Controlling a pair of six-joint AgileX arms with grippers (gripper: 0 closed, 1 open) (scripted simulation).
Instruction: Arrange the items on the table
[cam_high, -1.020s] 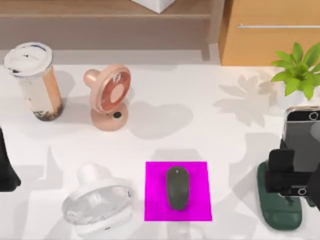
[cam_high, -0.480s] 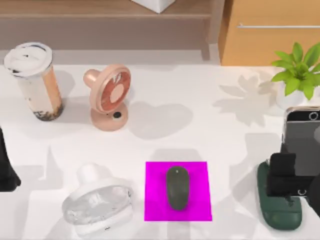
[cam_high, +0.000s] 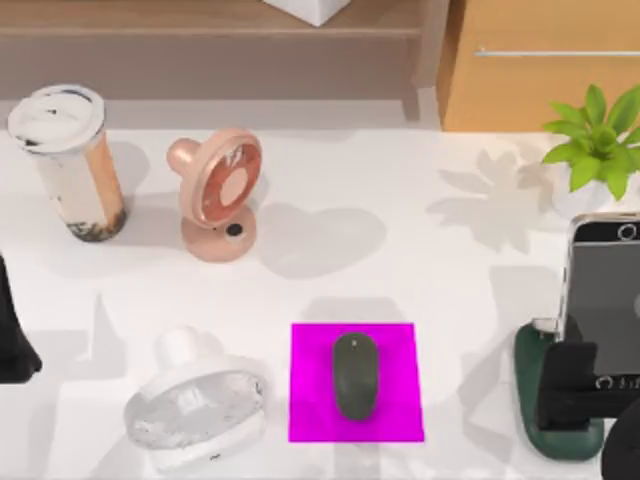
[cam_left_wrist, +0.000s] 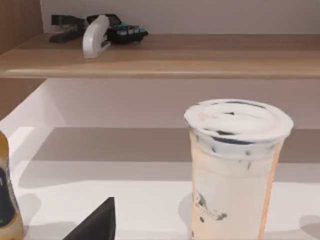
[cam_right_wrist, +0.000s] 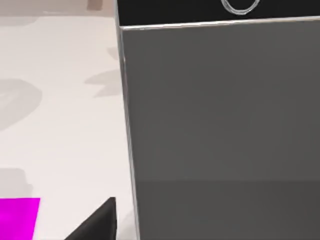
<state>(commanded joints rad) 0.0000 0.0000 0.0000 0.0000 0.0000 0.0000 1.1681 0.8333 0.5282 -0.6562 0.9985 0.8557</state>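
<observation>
**Phone upright in its stand at the right edge, right gripper low in front of it**

The smartphone (cam_high: 603, 280) stands upright on a dark green stand (cam_high: 545, 400) at the table's (cam_high: 400, 260) right side, its long axis running vertically, the dark screen facing the near edge and the round button end uppermost. In the right wrist view the screen (cam_right_wrist: 225, 110) sits close to the camera with its pale edge running down beside it.

The right gripper (cam_high: 572, 385) sits at the foot of the phone, over the stand; whether its fingers are open or clamped I cannot tell.

The computer mouse (cam_high: 355, 376) lies on the magenta mat (cam_high: 310, 400) near the front centre, its long axis running front to back.

The drink cup (cam_high: 68, 160) stands upright at the far left, white lid on top; the left wrist view shows it (cam_left_wrist: 232, 170) in front of a wooden shelf (cam_left_wrist: 160, 55).

The left arm (cam_high: 12, 330) rests at the left edge; its fingers cannot be judged.

A pink desk fan (cam_high: 218, 195) stands right of the cup, a white fan (cam_high: 195, 405) lies left of the mat, and a potted plant (cam_high: 595, 150) sits at far right.
</observation>
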